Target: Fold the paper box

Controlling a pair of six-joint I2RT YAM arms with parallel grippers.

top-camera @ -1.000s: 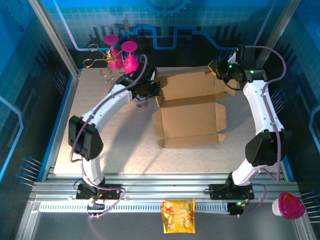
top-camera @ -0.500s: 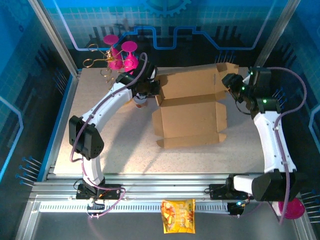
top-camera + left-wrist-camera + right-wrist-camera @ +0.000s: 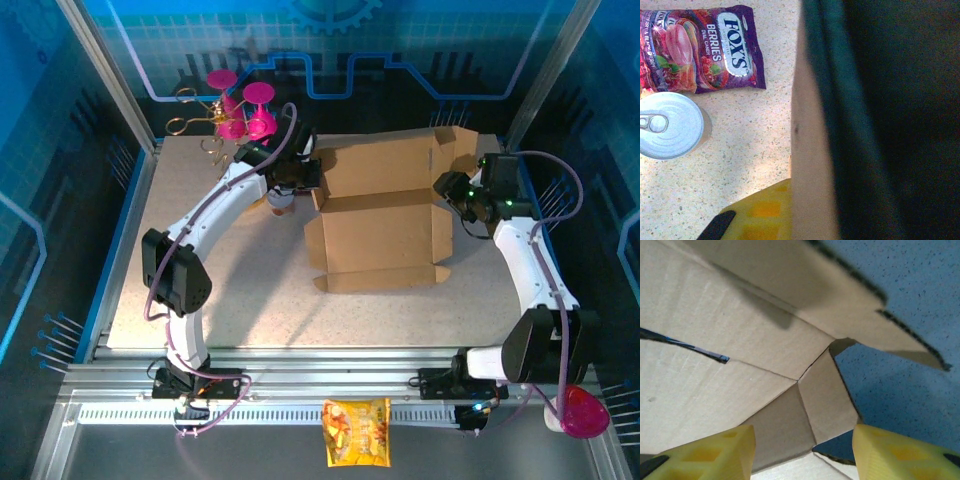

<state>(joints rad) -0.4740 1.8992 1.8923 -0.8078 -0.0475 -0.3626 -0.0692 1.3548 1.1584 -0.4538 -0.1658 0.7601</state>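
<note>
**Status note: one gripper clamped, the other standing open**

Overhead camera: I see the paper box [image 3: 380, 235] lying on the table [image 3: 220, 290] between the two grippers. Its base panel is flat. Its rear panel is lifted off the table along the crease, and a narrow front flap lies on the side nearest the arm bases.

Left gripper [image 3: 303, 180]: it sits at the left end of the raised rear panel. On its wrist camera, one yellow finger [image 3: 762, 212] lies flush against the cardboard edge. The other finger is hidden behind a dark mass on the far side of that edge. I read the jaws as closed tight on the panel's edge.

To the left of that finger, a can [image 3: 667, 125] with a pull-tab lid stands upright on the table. A purple FOX'S Berries packet [image 3: 705, 47] lies flat just beyond the can. I cannot tell whether the two touch.

Right gripper [image 3: 443, 187]: it is at the box's right end, about level with the crease between base and rear panel. On its wrist camera the two yellow fingers [image 3: 705, 452] stand well apart with nothing gripped between them. The folded cardboard corner lies just ahead of the tips, and I cannot tell whether they touch it.

Elsewhere: an orange snack packet [image 3: 357, 432] lies between the arm bases, well apart from both grippers
</note>
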